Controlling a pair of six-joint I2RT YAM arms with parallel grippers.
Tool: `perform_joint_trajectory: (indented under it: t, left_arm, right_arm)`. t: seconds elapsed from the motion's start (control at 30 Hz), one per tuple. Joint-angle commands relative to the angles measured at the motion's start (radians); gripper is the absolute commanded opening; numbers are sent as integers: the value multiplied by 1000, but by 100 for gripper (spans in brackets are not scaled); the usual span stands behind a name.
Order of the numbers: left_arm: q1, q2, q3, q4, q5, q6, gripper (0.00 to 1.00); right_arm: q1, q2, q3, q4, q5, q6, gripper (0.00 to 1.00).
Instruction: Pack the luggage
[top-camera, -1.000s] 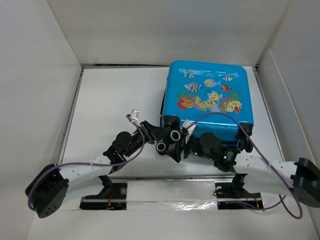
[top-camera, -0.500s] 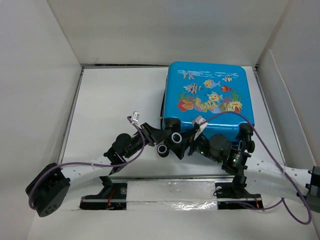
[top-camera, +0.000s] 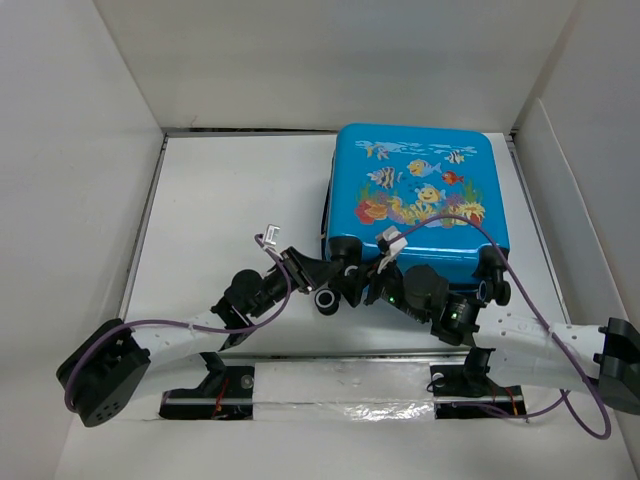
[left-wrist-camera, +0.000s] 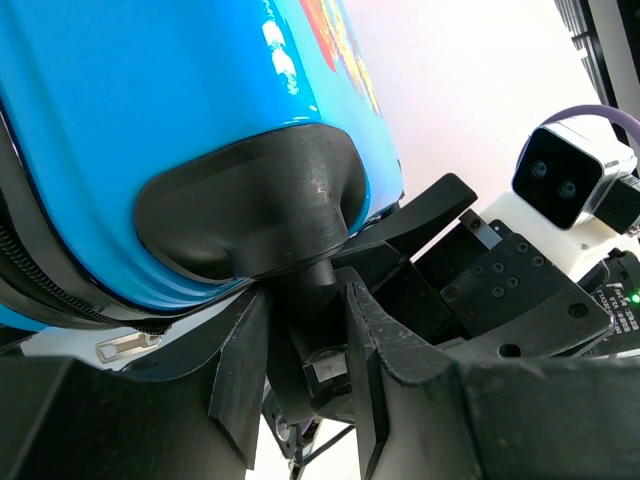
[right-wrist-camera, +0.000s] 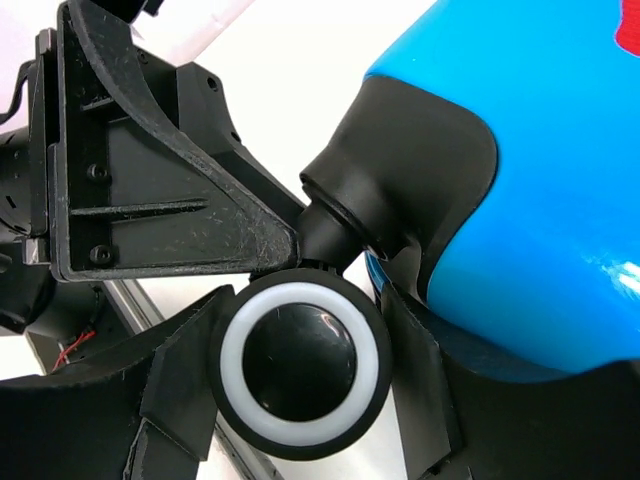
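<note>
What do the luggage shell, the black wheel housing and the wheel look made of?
The luggage shell looks like hard glossy plastic, from its sharp highlights and printed fish. The wheel housing looks like matte black moulded plastic, faintly scuffed. The wheel is smooth glossy black with a white ring, probably plastic or hard rubber; cannot tell which.

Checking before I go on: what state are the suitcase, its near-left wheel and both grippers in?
luggage: closed, lying flat, fish print up.
near-left wheel: attached, gripped.
left gripper: shut on the wheel stem.
right gripper: shut on the near-left wheel.
</note>
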Motion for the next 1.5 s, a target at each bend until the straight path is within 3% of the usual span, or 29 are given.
perform_joint_trajectory:
  t: [0.0,0.07,0.1,0.13,0.17,0.27,0.3,0.37,0.43,0.47,0.53,0.57,0.6,0.63,0.67,0.83,0.97,1.2,1.47]
  left_arm:
    - [-37,-10,-17,11,211,22,0]
    - [-37,-38,-5,-30,206,40,0]
    - [-37,-53,3,-100,190,56,9]
    - [-37,-70,14,-150,177,91,19]
    - [-37,-114,35,-200,159,111,38]
    - [-4,-231,70,-412,64,188,62]
    - [20,-263,78,-508,15,203,64]
    - [29,-361,89,-616,-57,234,64]
    - [42,-415,78,-710,-160,252,56]
    - [42,-447,49,-719,-191,281,37]
    - [23,-443,18,-712,-205,289,24]
    - [-18,-408,3,-703,-217,286,13]
    - [-79,-383,-26,-649,-247,289,10]
    - [-79,-360,-37,-615,-263,292,10]
    - [-160,-301,-38,-588,-292,300,10]
    - [-417,-100,95,-497,-651,415,21]
    - [-441,60,155,-450,-783,415,25]
    - [-472,163,164,-293,-939,461,31]
    - [-504,243,192,-161,-993,521,34]
  right_arm:
    - [-4,-8,3,129,107,22,16]
    - [-4,-15,3,111,126,17,8]
    - [-4,-26,2,106,126,8,0]
    - [-4,-32,2,105,126,5,0]
    - [-4,-37,2,99,124,2,0]
    - [-4,-48,6,89,120,-7,0]
    - [-4,-49,8,88,118,-11,0]
    - [-4,-46,13,83,109,-14,0]
    - [-4,-41,23,80,103,-20,0]
    - [-4,-38,26,79,98,-21,0]
    - [-4,-38,28,79,100,-23,0]
    - [-4,-37,32,76,100,-24,0]
    - [-4,-38,37,71,97,-29,0]
    - [-4,-37,42,68,95,-30,0]
    - [-4,-37,49,62,92,-32,0]
    - [-4,-26,68,56,77,-30,0]
    - [-4,-11,82,59,54,-29,0]
    - [-4,17,114,51,9,-21,0]
    - [-4,15,106,80,-34,-17,0]
